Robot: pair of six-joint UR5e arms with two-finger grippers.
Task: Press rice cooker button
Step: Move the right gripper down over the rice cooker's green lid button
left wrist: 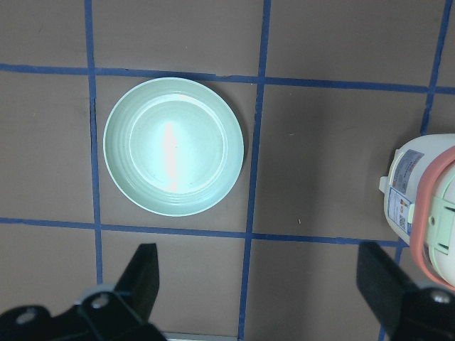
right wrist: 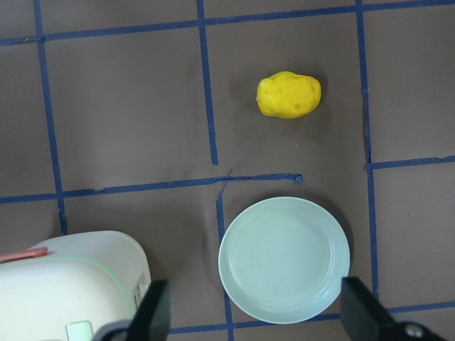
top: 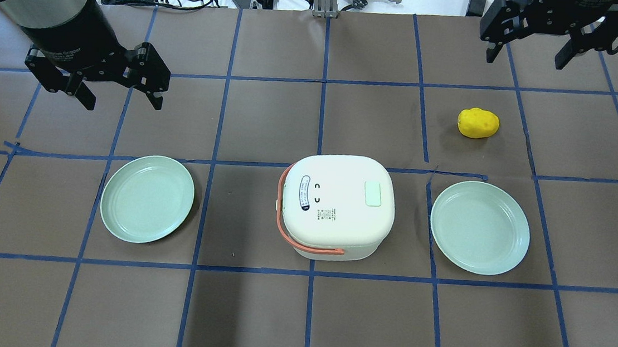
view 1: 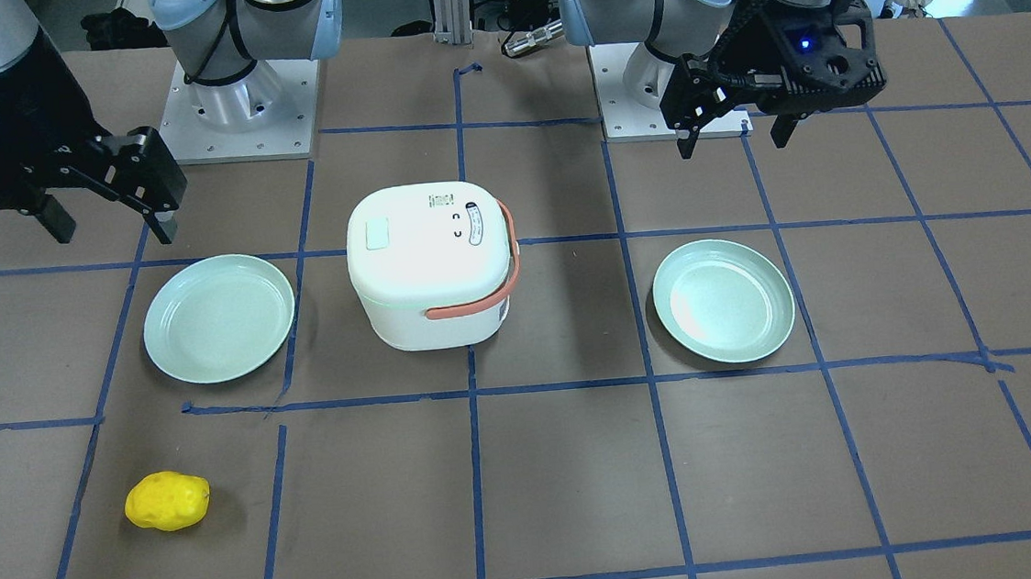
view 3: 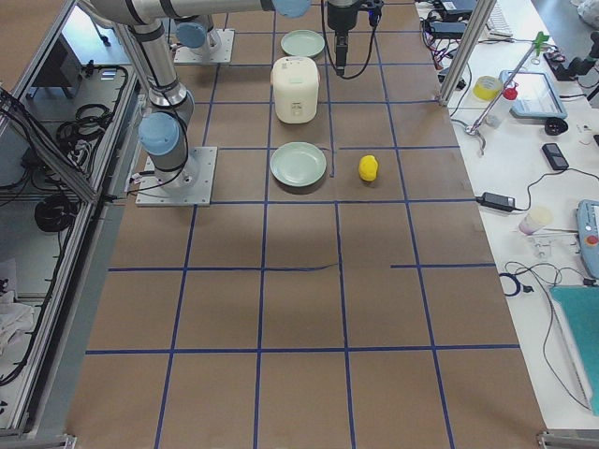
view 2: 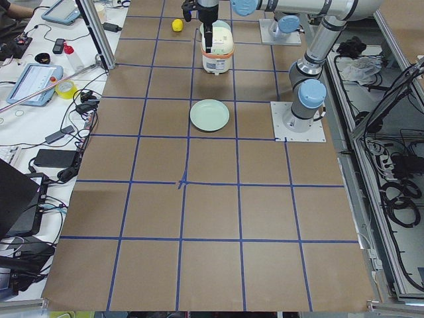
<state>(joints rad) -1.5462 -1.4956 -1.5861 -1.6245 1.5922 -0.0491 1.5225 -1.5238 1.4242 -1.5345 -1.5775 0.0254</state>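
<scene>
Both arms are up off the table, jaws spread wide, nothing held in either. The rice cooker point(top: 337, 206) sits between the 2 of them, and the pale green button point(top: 372, 193) is on the lid point(top: 343, 171), on the side toward my right arm. The orange handle point(top: 279, 215) wraps the opposite side.

From the right gripper point(top: 526, 61), the button lies below, back toward the base and inward to its left. In the right wrist view it shows at the bottom corner, just beside the left finger point(right wrist: 153, 312). From the left gripper point(top: 124, 102), it's also below and back, but inward to its right, clear across the lid, with the handle side coming first.

So I judge the right arm nearer and cleaner for the press. The button is a rounded rectangle, long axis running away from the base, so 1 fingertip coming straight down should land on it. A plate point(top: 480, 227) lies under that path, well below the gripper.
</scene>
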